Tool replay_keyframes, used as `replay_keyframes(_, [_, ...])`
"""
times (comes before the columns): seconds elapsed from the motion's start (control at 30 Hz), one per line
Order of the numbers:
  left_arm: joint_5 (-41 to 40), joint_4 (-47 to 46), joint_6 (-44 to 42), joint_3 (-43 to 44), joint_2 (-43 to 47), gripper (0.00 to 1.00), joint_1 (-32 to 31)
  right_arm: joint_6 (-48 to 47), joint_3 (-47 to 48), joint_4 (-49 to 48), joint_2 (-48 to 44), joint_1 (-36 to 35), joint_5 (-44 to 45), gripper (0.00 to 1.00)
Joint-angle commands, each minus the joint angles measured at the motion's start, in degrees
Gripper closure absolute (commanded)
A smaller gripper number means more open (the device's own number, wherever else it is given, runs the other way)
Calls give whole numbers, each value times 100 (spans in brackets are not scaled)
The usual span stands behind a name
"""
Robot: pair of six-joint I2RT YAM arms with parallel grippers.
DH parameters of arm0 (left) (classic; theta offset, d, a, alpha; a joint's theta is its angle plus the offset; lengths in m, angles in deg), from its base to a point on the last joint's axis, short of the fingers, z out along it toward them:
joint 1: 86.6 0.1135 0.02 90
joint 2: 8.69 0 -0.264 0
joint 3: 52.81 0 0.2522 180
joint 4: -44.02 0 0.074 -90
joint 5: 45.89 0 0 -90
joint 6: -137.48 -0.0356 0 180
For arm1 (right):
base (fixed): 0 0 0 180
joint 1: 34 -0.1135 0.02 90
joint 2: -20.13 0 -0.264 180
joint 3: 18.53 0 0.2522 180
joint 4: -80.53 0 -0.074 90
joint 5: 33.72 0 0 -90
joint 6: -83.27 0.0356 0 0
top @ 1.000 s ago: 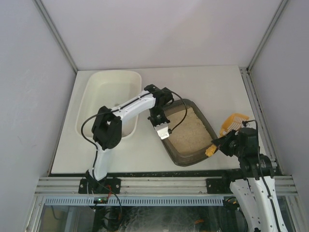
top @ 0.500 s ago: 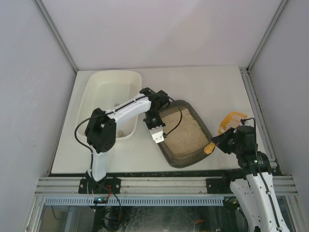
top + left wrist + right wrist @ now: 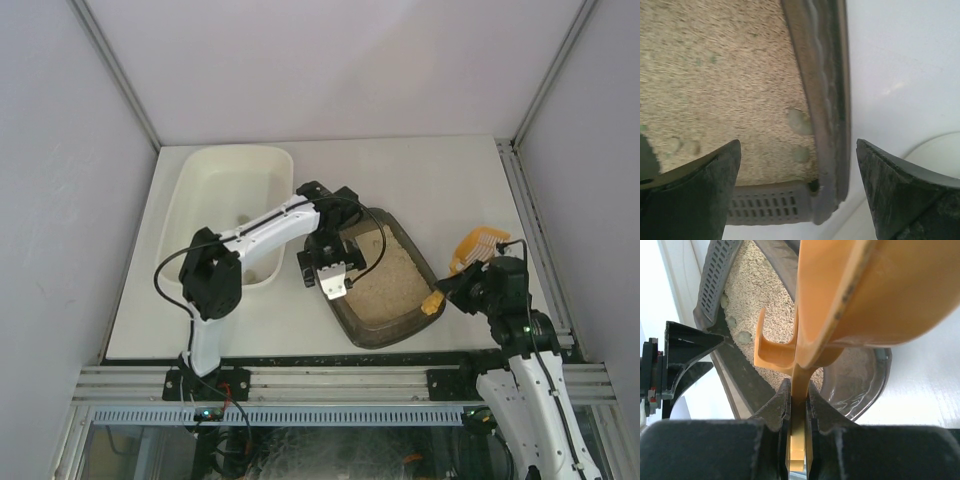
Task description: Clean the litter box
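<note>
With the litter box [image 3: 385, 285] set near the front edge of the table [image 3: 450, 180], its rim straddled by the released left gripper [image 3: 797, 165], the scoop [image 3: 483, 243] clenched in the right gripper [image 3: 452, 292] is probably best slid shallowly under the clumps [image 3: 799, 121] beside that rim.

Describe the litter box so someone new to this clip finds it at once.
On the white table two trays lie side by side. The litter box is the right-hand one. Unlike the larger cream-white tub beside it, it is dark grey-brown and holds beige litter.
</note>
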Motion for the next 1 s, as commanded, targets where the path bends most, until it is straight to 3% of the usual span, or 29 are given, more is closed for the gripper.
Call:
replay_keyframes(0.0, [409, 213, -3704, 394, 181, 0, -39, -196, 34, -650, 213, 48, -327, 100])
replay_keyframes(0.17, [508, 225, -3382, 485, 509, 0, 100, -595, 331, -927, 805, 46, -947, 100])
replay_keyframes(0.27, [770, 108, -2511, 602, 838, 0, 227, -1171, 906, -655, 1357, 39, -1118, 100])
replay_keyframes(0.37, [975, -396, -573, 773, 1156, 0, 303, -1820, 1604, -265, 1927, 17, -1210, 100])
replay_keyframes(0.53, [871, -2082, 2935, 427, 1847, 0, 644, -2666, 2411, 93, 2864, -305, -1465, 100])
replay_keyframes(0.63, [120, -3303, 5328, -98, 2300, 0, 744, -2953, 2683, 253, 3562, -1036, -930, 100])
replay_keyframes(0.7, [-808, -4131, 7323, -381, 2514, 0, 750, -3103, 2904, 460, 4095, -1624, -512, 100])
replay_keyframes(0.8, [-1678, -4129, 9090, -339, 2600, 0, 805, -3203, 3285, 1002, 4825, -2143, -433, 100])
replay_keyframes(0.87, [-999, -3795, 10039, -280, 2641, 0, 1084, -3160, 3406, 1327, 5107, -2287, -549, 100])
replay_keyframes(0.97, [768, -3927, 11741, -513, 2684, 0, 1718, -3069, 3417, 1624, 5297, -2401, -635, 100])
